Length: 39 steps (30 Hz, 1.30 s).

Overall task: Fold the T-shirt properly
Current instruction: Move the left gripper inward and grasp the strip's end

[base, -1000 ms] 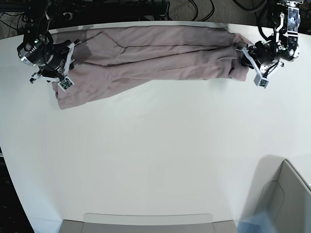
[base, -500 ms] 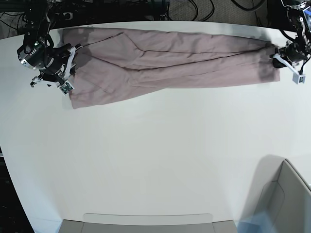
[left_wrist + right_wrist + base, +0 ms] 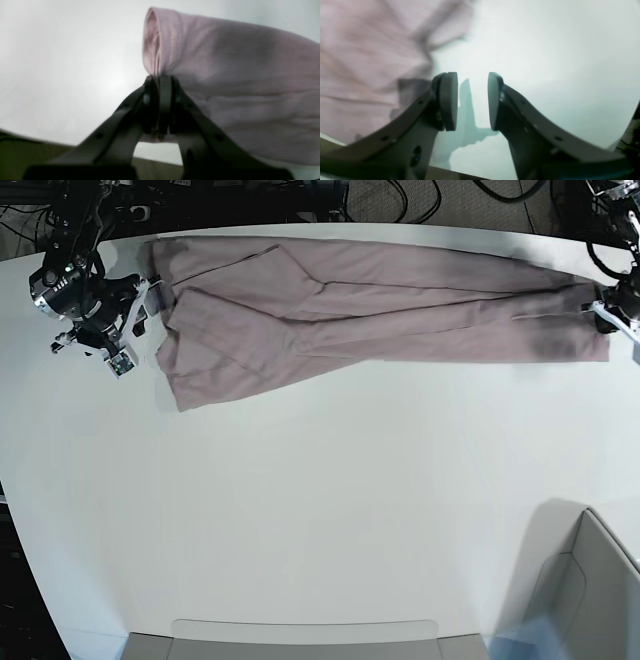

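The T-shirt (image 3: 360, 305) lies stretched in a long, narrow band across the far part of the white table (image 3: 330, 510), running almost from one side to the other in the base view, with creases and folded layers along its length and a wider flap hanging toward the near side at that view's left end. The left gripper (image 3: 160, 82) is clamped tight on a bunched hem edge of the shirt; the wrist view shows both fingers pressed together with pink fabric pinched between them and a stitched fold rising just above the tips. In the base view this gripper sits at the far right edge of the table, at the shirt's end. The right gripper (image 3: 472, 100) has its fingers apart with nothing between them, only bare table and their shadow in the gap; the shirt lies just beside its left finger (image 3: 447, 100), whether touching or not cannot be told. In the base view the right arm (image 3: 85, 295) sits just off the shirt's left end.
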### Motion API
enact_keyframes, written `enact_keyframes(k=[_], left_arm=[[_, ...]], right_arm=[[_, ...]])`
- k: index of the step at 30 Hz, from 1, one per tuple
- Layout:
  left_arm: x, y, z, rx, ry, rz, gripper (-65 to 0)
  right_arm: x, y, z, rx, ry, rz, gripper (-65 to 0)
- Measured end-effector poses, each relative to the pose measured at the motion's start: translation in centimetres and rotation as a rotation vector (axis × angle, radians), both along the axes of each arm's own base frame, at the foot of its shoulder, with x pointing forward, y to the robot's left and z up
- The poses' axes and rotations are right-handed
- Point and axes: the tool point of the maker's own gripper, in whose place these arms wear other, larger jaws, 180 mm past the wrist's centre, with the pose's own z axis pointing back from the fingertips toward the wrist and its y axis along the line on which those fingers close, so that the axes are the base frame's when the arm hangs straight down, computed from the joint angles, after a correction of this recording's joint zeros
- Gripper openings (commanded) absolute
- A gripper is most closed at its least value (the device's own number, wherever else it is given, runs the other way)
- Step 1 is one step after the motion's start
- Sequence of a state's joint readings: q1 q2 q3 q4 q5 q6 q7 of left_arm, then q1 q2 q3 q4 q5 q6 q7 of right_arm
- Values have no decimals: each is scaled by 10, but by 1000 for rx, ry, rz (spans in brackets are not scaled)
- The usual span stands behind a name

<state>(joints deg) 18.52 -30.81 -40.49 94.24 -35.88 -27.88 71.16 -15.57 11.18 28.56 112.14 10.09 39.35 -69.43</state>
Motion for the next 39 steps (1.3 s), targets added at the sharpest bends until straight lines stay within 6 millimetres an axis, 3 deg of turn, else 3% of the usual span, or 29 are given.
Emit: enact_keyframes(k=[3, 7, 9, 13, 16, 19, 28, 31, 39], left_arm=[[-8, -15, 12, 17, 12, -11, -650], [4, -53, 39, 47, -66, -89, -650], [7, -71, 44, 34, -106, -99, -650], [7, -116, 15, -70, -48, -182, -650], [11, -164, 2, -192, -51, -257, -650], [13, -211, -3, -338, -82, -296, -650], [29, -294, -1, -511, -123, -399, -650], [26, -310, -2, -547, -117, -417, -650], [28, -322, -10, -485, -89, -447, -650]], right_arm=[[1, 3, 0, 10, -3, 2, -443], [0, 3, -1, 7, 1, 6, -443], [1, 6, -1, 15, -2, 7, -443], [-2, 8, -3, 21, 5, 2, -443], [0, 8, -2, 24, -2, 1, -443], [0, 5, -2, 11, 2, -2, -443], [-1, 7, -3, 15, 3, -2, -443], [-1, 7, -3, 16, 3, -2, -443], [-2, 7, -4, 16, 6, -2, -443]])
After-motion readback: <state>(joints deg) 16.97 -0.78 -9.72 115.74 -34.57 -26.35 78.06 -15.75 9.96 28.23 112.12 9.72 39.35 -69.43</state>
